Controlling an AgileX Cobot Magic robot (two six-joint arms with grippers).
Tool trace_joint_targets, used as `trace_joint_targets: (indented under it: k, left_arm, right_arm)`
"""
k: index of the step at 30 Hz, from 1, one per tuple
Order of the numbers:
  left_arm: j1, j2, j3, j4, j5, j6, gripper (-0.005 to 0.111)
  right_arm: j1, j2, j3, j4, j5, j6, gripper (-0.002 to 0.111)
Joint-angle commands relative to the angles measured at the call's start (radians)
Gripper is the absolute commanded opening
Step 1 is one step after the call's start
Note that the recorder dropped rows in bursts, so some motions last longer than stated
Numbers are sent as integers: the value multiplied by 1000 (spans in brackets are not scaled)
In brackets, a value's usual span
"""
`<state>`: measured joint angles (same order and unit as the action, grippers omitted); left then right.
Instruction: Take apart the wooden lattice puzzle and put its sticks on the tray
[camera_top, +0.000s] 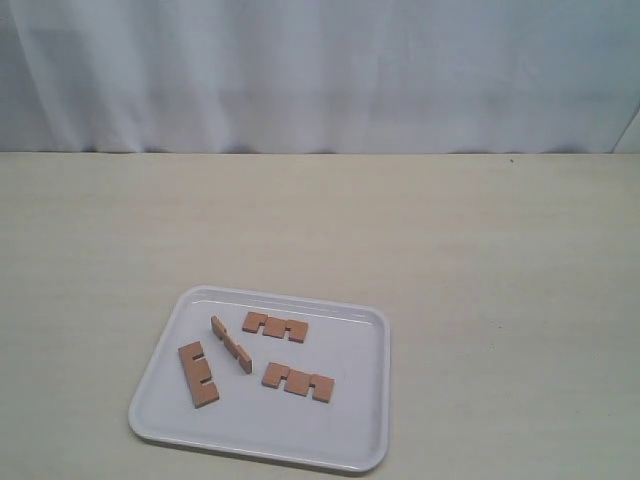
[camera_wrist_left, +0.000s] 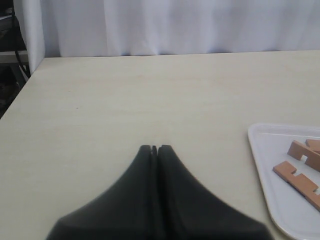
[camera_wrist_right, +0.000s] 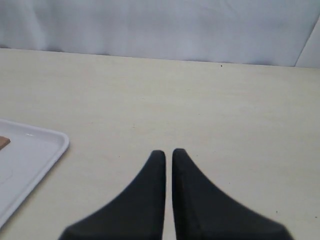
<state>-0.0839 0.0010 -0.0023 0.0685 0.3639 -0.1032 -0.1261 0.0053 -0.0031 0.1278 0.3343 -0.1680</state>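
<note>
From the exterior camera I have the tray (camera_top: 355, 425) close to the table's (camera_top: 480, 240) near edge, left of the middle and a little askew to that edge. All four sticks lie on it, each separate, none locked into another.

- One stick (camera_top: 198, 374) lies flat near the tray's left rim, its notches facing the tray's middle.
- A second stick (camera_top: 231, 344) is just beside it. It runs diagonally and looks to be up on its long edge, but I can't be sure.
- A third stick (camera_top: 275, 326) lies flat toward the tray's far rim.
- The fourth stick (camera_top: 298, 381) lies flat nearer the middle, toward the near rim.

The rest of the table is bare up to the far edge, where a pale curtain (camera_top: 320, 70) hangs.

I see the arms only through their own cameras. The left gripper (camera_wrist_left: 154, 148) has its black fingers pressed together tip to tip with nothing between them. It is over bare tabletop, and the tray's rim and parts of three sticks show at the side of that view.

The right gripper (camera_wrist_right: 168, 152) is nearly closed, with only a thin slit between its fingers. It holds nothing. It is also over bare table, apart from the tray, and one corner of the tray reaches into that view.
</note>
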Motion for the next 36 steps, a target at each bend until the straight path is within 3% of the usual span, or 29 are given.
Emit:
trace_joint_targets:
  k: [1, 36]
  left_arm:
    - [1, -1, 2, 3, -9, 1, 0]
    - [1, -1, 2, 3, -9, 1, 0]
  right_arm:
    - [1, -5, 3, -8, 7, 80, 5]
    - [1, -5, 3, 21, 28, 80, 5]
